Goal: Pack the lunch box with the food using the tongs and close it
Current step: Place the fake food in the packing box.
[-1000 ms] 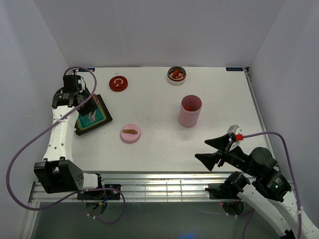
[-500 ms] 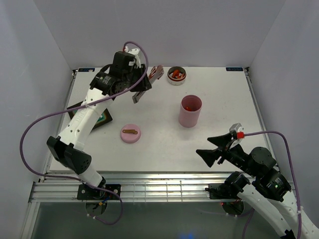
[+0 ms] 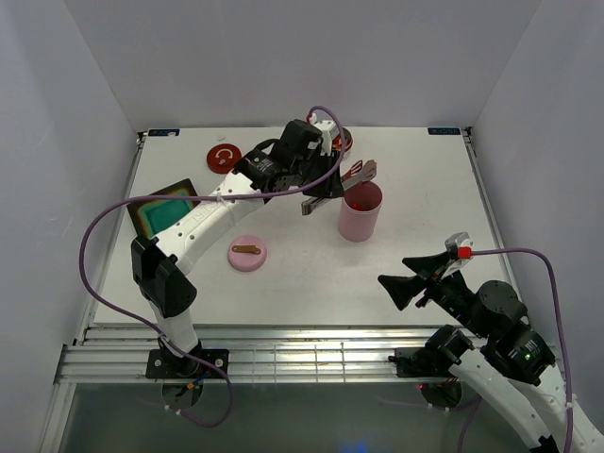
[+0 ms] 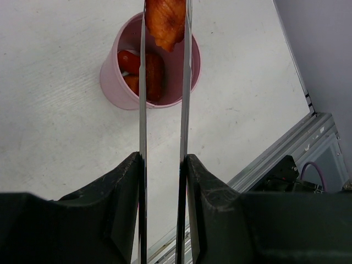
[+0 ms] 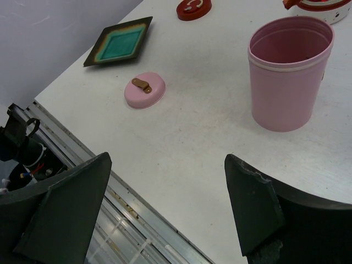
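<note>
Left gripper point(image 4: 162, 165), clenched on slim silvery metal tongs point(image 4: 142, 99) pinching an orange toy food piece point(image 4: 165, 22) above the tall pink plastic cup point(image 4: 118, 82), should next ease to drop it in; right gripper point(image 5: 165, 165) gapes idle at five o'clock.

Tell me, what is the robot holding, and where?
The left hand squeezes the tongs across both arms, back from the tips; the tips pinch an orange food piece. The right hand holds nothing.

We logged one black square tray point(image 3: 168, 208) with a teal inside, lying flat near the left edge of the white table point(image 3: 311, 274). We noted plain grey walls point(image 3: 302, 57) on three sides.
</note>
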`<act>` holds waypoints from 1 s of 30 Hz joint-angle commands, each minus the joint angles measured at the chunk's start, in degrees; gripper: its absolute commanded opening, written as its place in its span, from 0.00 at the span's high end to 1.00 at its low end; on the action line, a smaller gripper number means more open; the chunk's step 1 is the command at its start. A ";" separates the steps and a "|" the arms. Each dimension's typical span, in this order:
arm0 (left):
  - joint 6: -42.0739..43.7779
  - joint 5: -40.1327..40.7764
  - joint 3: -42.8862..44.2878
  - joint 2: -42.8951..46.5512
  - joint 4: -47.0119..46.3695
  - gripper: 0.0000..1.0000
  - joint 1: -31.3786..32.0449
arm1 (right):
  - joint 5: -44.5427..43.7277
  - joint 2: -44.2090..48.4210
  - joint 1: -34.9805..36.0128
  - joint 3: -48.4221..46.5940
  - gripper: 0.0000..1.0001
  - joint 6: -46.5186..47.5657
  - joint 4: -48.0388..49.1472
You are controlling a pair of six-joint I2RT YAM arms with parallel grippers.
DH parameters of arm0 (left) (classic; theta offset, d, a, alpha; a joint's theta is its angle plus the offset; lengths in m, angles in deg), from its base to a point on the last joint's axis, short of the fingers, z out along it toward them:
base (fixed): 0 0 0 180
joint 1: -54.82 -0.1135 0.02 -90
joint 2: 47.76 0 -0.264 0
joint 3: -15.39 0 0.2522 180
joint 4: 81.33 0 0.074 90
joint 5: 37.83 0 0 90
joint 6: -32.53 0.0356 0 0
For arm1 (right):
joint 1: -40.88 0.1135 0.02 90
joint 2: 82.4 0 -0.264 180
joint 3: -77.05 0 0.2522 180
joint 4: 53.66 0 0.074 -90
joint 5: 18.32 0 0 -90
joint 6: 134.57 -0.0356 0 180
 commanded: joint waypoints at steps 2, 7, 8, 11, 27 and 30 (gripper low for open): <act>0.34 -0.40 -2.78 4.52 -6.09 1.00 0.19 | -2.39 0.74 0.32 -2.56 0.11 -0.70 0.43; -0.10 -0.40 -9.36 6.89 -8.29 0.98 0.28 | -2.74 -0.22 0.32 -2.65 0.11 -0.52 0.17; -0.10 -0.40 -10.68 7.33 -9.25 0.98 0.28 | -3.00 -0.22 0.32 -2.65 0.10 -0.52 0.08; -0.28 -0.66 -14.11 8.21 -10.93 0.96 0.19 | -3.27 0.13 0.32 -2.48 0.10 -0.52 0.17; -0.54 -5.15 -17.02 10.24 -13.75 0.92 0.28 | -4.06 -0.57 0.32 -2.04 0.10 -0.87 0.35; -0.54 -4.71 -17.46 10.94 -13.75 0.91 0.28 | -4.06 -1.01 0.32 -1.95 0.10 -0.70 0.61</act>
